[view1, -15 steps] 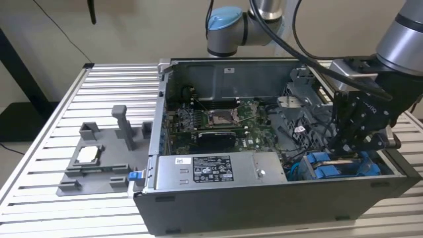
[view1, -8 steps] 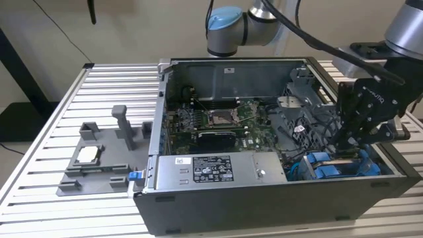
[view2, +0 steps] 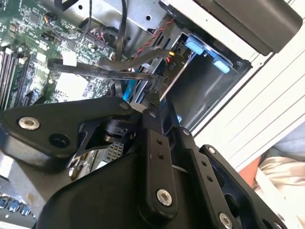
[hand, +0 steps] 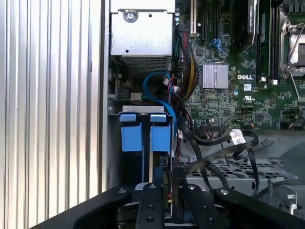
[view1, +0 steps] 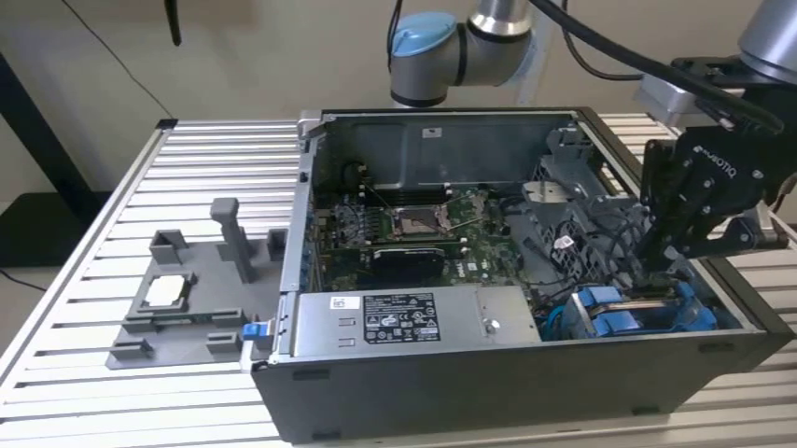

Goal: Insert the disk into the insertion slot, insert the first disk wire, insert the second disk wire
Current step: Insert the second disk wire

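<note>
I see the disk (view1: 636, 317) seated in the insertion slot (view1: 729, 313) of the open computer case (view1: 498, 373). My hand (view1: 654, 271) hovers over it; I cannot tell its grip.

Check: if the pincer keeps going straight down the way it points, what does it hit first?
Likely the disk with its blue carrier, right under the pincer in the slot; depth between them is unclear.
</note>
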